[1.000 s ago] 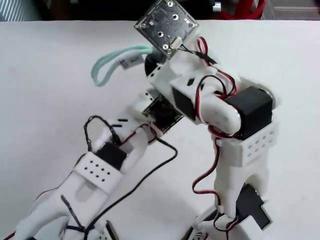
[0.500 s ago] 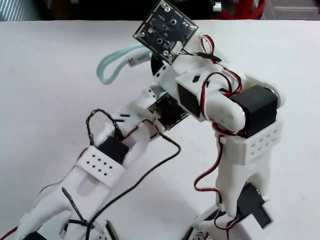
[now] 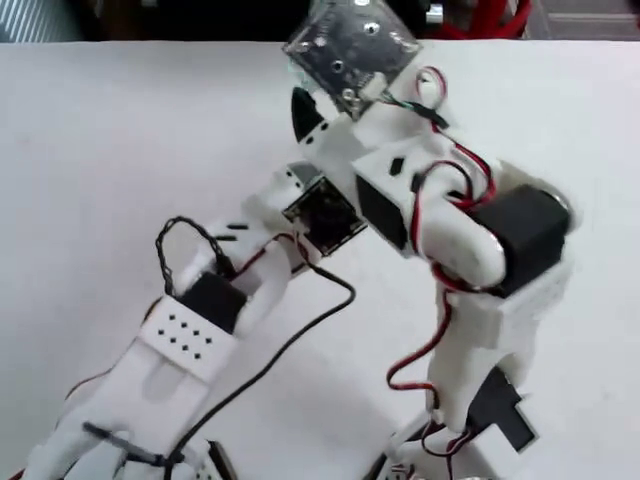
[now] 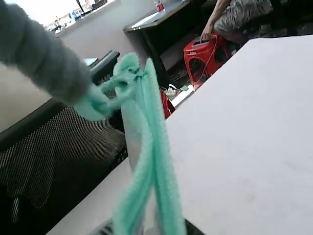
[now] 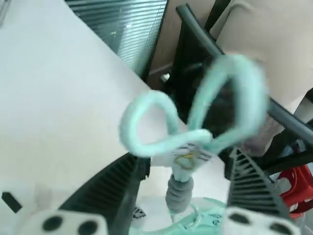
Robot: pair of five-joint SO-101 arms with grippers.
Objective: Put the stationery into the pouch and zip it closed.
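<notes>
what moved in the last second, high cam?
The right arm swung its wrist toward the table's far side and image right. That drew the mint strap loop in from image left to behind its camera board. The left arm shifted only slightly. The white table is as it was.
</notes>
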